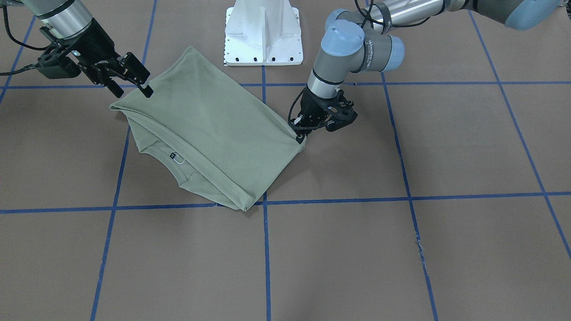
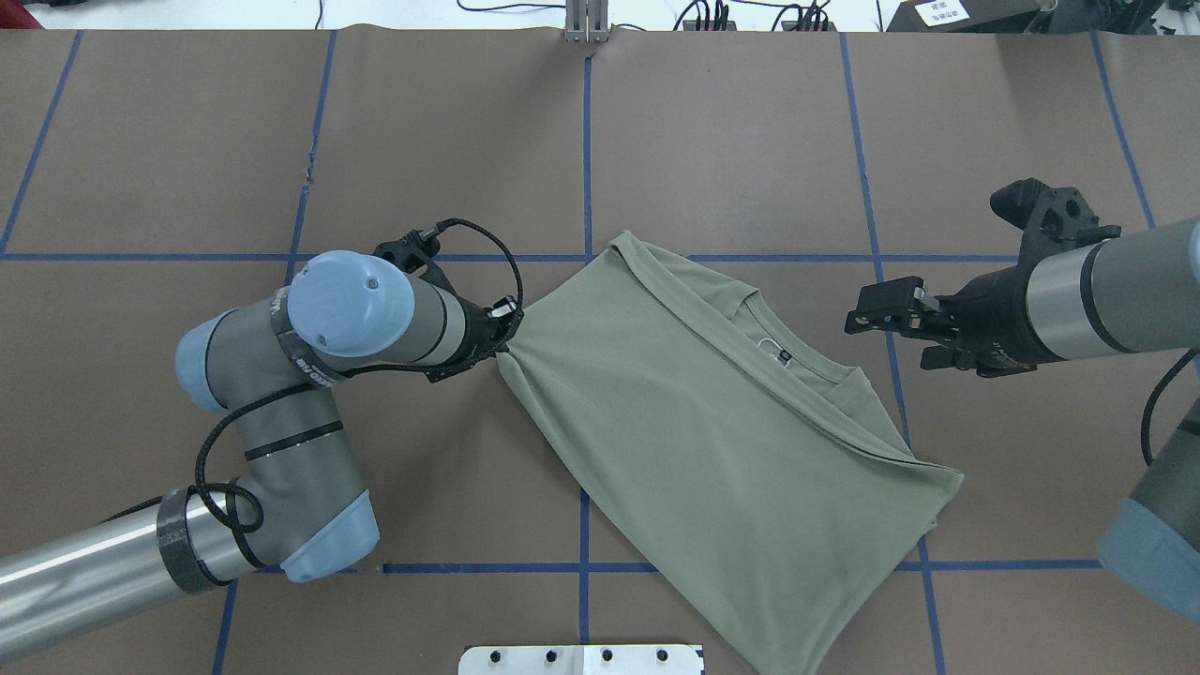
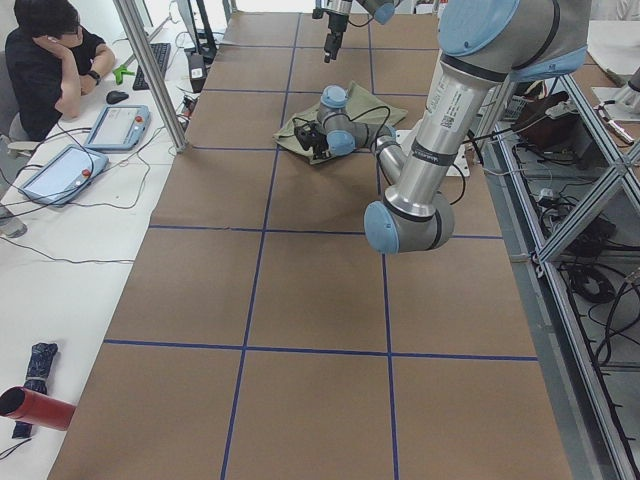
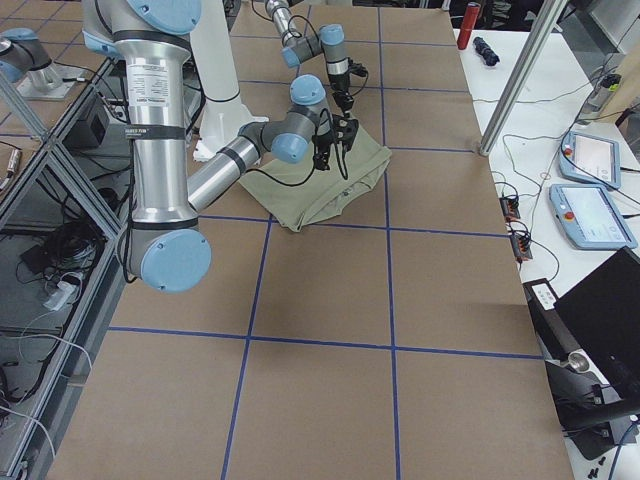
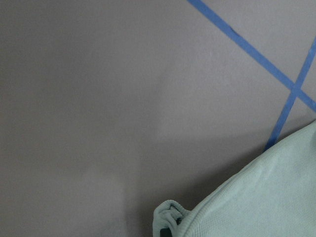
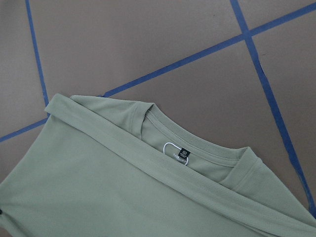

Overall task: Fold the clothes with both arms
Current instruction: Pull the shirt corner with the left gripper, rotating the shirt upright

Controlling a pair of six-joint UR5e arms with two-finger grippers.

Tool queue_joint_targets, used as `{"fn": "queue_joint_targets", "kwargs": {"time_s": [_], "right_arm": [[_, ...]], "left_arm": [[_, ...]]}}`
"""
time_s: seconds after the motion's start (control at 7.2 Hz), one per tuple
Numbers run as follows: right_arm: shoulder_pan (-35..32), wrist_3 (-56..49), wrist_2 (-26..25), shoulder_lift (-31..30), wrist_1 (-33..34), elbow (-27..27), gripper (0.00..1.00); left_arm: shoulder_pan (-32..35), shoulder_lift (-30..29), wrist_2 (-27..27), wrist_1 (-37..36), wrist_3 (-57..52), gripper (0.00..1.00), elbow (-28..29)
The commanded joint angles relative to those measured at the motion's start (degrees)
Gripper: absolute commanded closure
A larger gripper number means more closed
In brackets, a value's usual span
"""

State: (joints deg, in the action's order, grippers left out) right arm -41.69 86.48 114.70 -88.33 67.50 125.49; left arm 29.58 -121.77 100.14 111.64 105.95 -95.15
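The sage-green shirt (image 1: 214,125) lies folded on the brown table, its lower part laid over up to the round neck, where the white label loop (image 1: 177,157) shows. My left gripper (image 1: 299,136) is shut on the shirt's side corner, low at the table; in the overhead view the left gripper (image 2: 506,333) sits at the shirt's (image 2: 694,422) left corner. The left wrist view shows mostly bare table, with the shirt's edge in the lower right corner. My right gripper (image 1: 131,90) is open and empty, raised just beside the opposite corner; overhead the right gripper (image 2: 891,333) is right of the collar. The right wrist view shows the neck (image 6: 175,153).
The white pedestal base (image 1: 263,35) stands behind the shirt. Blue tape lines (image 1: 265,249) grid the table. In the left side view a seated operator (image 3: 50,50), tablets (image 3: 115,125) and a red cylinder (image 3: 35,408) lie along the table's left edge.
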Motion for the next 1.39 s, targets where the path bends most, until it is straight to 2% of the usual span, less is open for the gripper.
{"fn": "queue_joint_targets", "kwargs": {"time_s": [0.0, 0.42, 0.56, 0.83, 0.97, 1.11, 1.25], "right_arm": [[-0.15, 0.00, 0.00, 0.61, 0.00, -0.07, 0.00], [-0.24, 0.09, -0.35, 1.14, 0.00, -0.43, 0.00], [-0.24, 0.09, -0.35, 1.14, 0.00, -0.43, 0.00], [-0.33, 0.35, -0.44, 0.88, 0.00, -0.43, 0.00], [-0.41, 0.53, -0.53, 0.79, 0.00, -0.25, 0.00], [-0.41, 0.62, -0.62, 0.79, 0.00, -0.25, 0.00], [-0.50, 0.70, -0.62, 0.79, 0.00, -0.08, 0.00]], "left_arm": [[4.50, -0.48, -0.73, 1.37, -3.89, 1.00, 3.98], [9.69, -3.89, -1.52, 6.82, -10.04, 1.00, 12.59], [10.92, -6.96, -1.52, 8.14, -11.71, 1.00, 17.14], [12.16, -12.40, -5.72, 14.19, -15.84, 1.00, 27.15], [12.95, -14.44, -5.83, 15.43, -16.21, 1.00, 30.08], [13.31, -17.42, -6.61, 19.36, -16.39, 1.00, 34.98], [13.22, -23.88, -9.75, 20.27, -19.09, 1.00, 43.47]]}}
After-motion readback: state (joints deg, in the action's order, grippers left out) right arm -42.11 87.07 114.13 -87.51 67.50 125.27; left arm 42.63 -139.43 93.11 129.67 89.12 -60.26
